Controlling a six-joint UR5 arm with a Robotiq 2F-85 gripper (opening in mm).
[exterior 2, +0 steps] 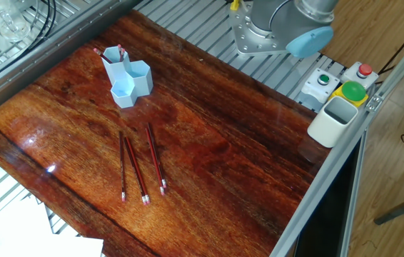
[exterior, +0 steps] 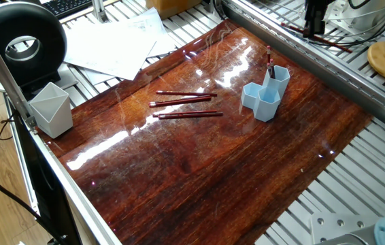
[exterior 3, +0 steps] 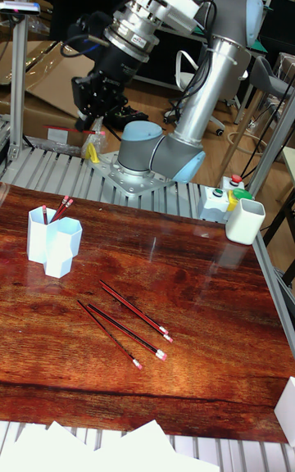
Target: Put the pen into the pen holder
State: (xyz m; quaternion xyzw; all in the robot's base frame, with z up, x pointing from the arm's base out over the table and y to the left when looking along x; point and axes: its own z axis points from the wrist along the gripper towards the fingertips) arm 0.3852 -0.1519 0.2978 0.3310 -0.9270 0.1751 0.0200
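While the gripper (exterior 3: 86,121) hangs high off the bench's back edge, past the wood top entirely, the pen holder (exterior: 266,92) sits well below and apart from it, near the back edge of the wood bench top (exterior 2: 216,164). Fingers point down, closed on a red pen. In one fixed view only the gripper's lower end shows at the top edge, over the metal rails.

The holder is light blue, joined hex tubes. Three red pens (exterior 3: 61,209) stand in its tallest tube, tilted, eraser ends up.

Five more red pens (exterior 2: 142,170) lie loose mid-bench, roughly parallel, close together, well apart from the holder.

A pale grey-white cup (exterior: 50,109) stands at a bench corner. The button box (exterior 2: 345,84) sits just beside it.
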